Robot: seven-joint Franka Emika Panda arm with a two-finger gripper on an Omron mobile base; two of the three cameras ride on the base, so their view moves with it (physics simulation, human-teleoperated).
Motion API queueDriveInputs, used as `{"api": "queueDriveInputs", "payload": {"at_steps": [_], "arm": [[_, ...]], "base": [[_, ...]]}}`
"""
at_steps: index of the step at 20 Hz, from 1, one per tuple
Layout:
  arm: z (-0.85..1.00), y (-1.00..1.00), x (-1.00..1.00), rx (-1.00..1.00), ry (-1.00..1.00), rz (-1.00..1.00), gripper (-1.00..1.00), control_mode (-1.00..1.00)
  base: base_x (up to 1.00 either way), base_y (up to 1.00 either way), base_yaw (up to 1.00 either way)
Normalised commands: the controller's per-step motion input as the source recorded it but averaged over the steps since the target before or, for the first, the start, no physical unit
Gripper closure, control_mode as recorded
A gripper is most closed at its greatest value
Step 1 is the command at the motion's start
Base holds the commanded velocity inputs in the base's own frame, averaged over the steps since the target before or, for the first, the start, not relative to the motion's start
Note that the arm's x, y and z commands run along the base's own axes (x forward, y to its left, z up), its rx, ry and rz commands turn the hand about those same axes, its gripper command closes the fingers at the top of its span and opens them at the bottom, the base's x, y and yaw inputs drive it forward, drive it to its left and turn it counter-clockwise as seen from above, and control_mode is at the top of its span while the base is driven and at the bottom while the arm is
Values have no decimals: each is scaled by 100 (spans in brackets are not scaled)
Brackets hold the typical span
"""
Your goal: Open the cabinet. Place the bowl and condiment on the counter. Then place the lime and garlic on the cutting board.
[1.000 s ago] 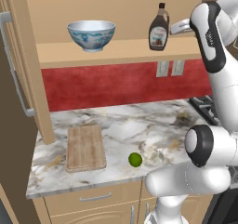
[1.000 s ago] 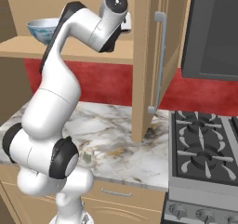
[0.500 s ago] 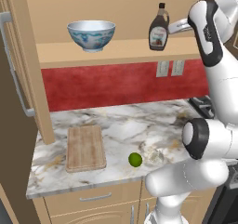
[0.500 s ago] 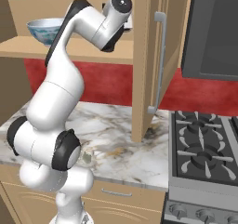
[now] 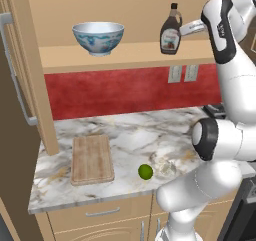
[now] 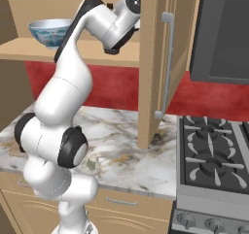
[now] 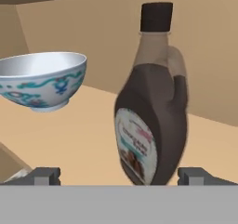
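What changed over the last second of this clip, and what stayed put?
The arm's upper links swung slightly, bringing the open gripper closer to the condiment on the cabinet shelf; nothing was gripped. The bowl, lime, garlic and cutting board stayed put.

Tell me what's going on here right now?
The cabinet is open. The arm has its open end effector raised to the shelf, lined up on the bottle, not yet gripping it. The bowl sits on the same shelf. Below, the lime lies on the counter beside the bare board.
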Motion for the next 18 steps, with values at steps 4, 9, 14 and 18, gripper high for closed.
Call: {"api": "queueDriveInputs", "payload": {"at_steps": [4,9,14,18], "arm": [[0,-3,21,0,0,4,-100,-100],[-4,0,27,0,0,4,-100,-100],[-6,-1,24,0,0,5,-100,-100],[-3,-4,28,0,0,5,-100,-100]], "base": [[0,0,0],[0,0,0],[0,0,0],[0,0,0]]}}
